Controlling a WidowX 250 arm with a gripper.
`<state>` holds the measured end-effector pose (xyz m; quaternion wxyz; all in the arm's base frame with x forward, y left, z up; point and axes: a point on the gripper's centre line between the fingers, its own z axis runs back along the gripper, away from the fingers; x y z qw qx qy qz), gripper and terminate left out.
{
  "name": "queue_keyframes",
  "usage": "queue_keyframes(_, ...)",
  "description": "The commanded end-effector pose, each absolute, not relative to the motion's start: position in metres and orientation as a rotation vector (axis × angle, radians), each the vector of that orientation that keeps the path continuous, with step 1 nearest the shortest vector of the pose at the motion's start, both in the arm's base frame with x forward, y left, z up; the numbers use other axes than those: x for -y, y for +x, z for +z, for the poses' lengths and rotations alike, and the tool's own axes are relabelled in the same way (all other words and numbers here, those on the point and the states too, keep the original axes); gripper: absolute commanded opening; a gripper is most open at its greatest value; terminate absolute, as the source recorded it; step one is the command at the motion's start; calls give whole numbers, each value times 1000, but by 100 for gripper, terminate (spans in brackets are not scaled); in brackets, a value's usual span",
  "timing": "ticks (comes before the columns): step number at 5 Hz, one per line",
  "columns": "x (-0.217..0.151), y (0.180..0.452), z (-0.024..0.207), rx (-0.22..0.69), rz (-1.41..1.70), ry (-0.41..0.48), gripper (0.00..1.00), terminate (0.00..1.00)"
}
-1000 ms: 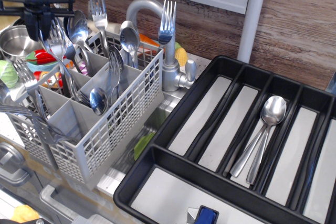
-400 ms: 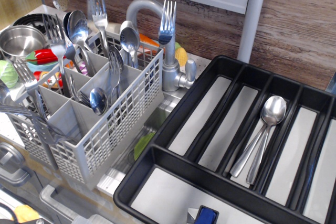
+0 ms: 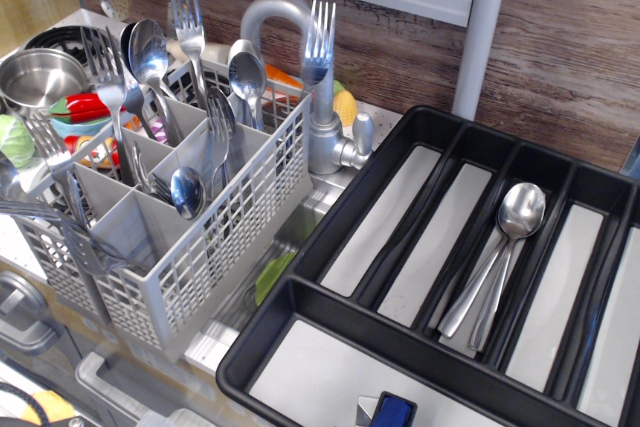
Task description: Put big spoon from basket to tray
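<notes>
The single view looks down on a grey lattice basket filling the left half of the frame and a black tray filling the lower right.

The basket stands with cutlery upright in its square compartments. A big spoon rises bowl-up at the upper left of the basket, just beside a fork whose tines point upward. A smaller spoon stands near the basket's back wall, and another spoon sits lower in a front compartment. A second fork hangs just past the basket's far right corner, in front of the grey faucet.

In the tray, two spoons lie side by side in one of the long compartments toward the right, bowls pointing to the upper right and overlapping. A small blue object shows at the bottom edge.

A steel pot sits at the far left, behind the basket.

The hand is out of view, apart from a faint blur at the top edge, so its state cannot be told.
</notes>
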<state>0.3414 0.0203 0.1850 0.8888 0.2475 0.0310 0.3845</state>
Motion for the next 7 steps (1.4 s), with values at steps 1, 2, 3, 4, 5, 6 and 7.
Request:
queue_keyframes(1, 16, 353, 183, -18, 718, 322, 0, 0)
queue_keyframes(2, 31, 335, 156, -51, 597, 120, 0, 0)
queue_keyframes(3, 57, 344, 143, -97, 526, 137, 0, 0)
queue_keyframes(4, 63, 347, 125, -63, 484, 168, 0, 0)
queue_keyframes(5, 58, 348, 111, -12, 470, 143, 0, 0)
queue_keyframes(6, 53, 350, 96, 31, 426, 144, 0, 0)
queue_keyframes(7, 45, 347, 85, 51, 387, 172, 0, 0)
